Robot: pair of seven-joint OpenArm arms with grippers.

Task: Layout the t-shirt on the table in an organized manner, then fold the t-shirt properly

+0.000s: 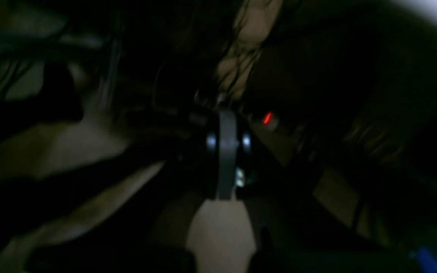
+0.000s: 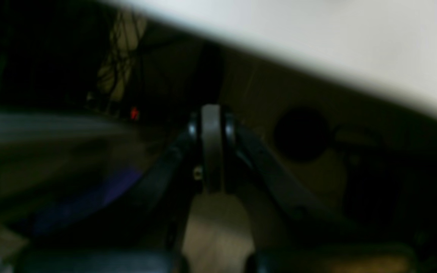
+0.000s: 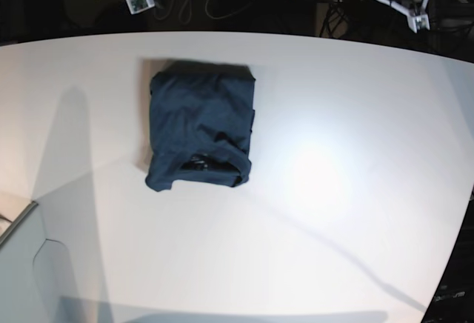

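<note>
T-shirt (image 3: 200, 130) folded into compact rectangle, left of centre on table (image 3: 348, 190), nearer far edge; long axis near-far. Neither arm over table in base view. Right arm's side nearer the shirt, by judgement. Left gripper (image 1: 227, 155) and right gripper (image 2: 211, 148) both pinched closed, empty, parked off table edge, facing dark cabled space. Fold looks done. Table bare around shirt, ample room.
</note>
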